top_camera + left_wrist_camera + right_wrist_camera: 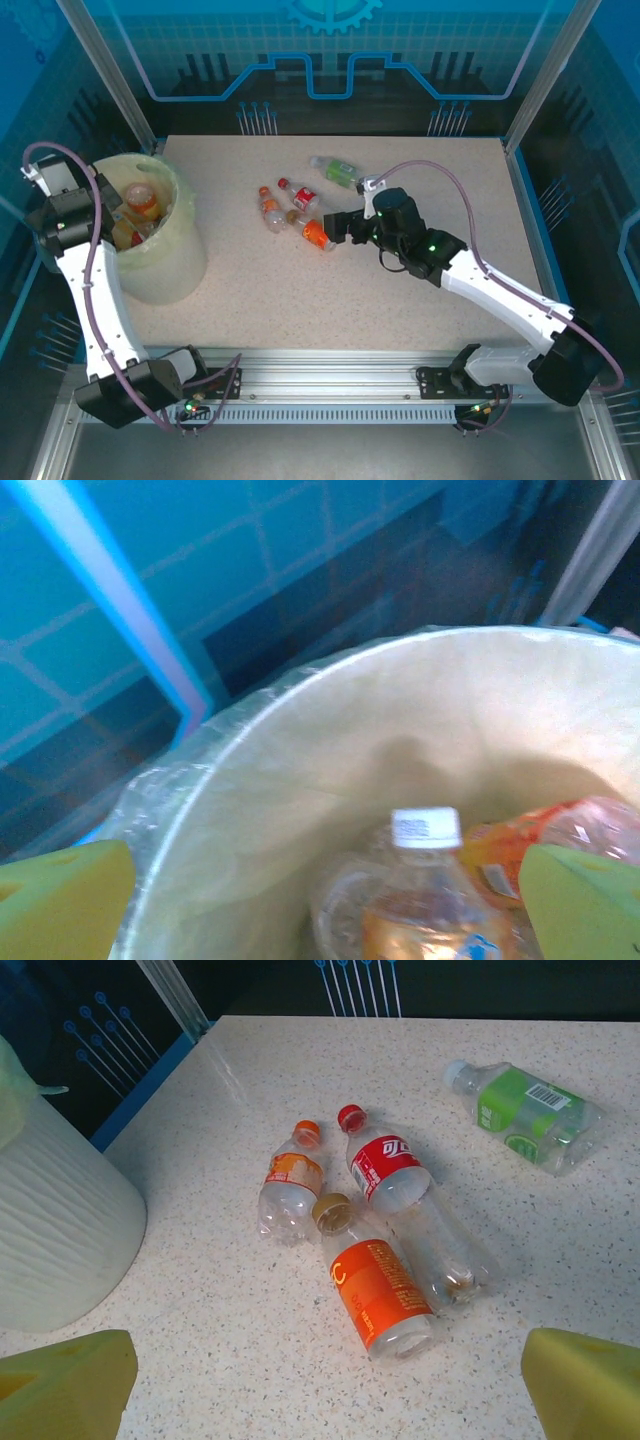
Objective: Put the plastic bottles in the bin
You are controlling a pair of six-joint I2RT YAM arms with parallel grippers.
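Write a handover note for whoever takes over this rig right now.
Left gripper: open, empty, over the round cream plastic-lined bin.
Right gripper: open, empty, by the bottles on the speckled table.
Done: at least two clear plastic bottles lie in the bin.
To do: five on the table: small orange-capped bottle, red-labelled bottle, tan-capped orange-labelled bottle, green-labelled bottle, clear unlabelled bottle.

The top external camera looks steeply down from high behind the near edge, taking in the whole counter (pixel 300 290). The left wrist camera hangs close above the bin (pixel 330 740), facing into it. The right wrist camera sits low and near, angled across the counter at five bottles (pixel 380 1290) (lying mid-counter in the top view) — those two views also share the bin's outer wall.
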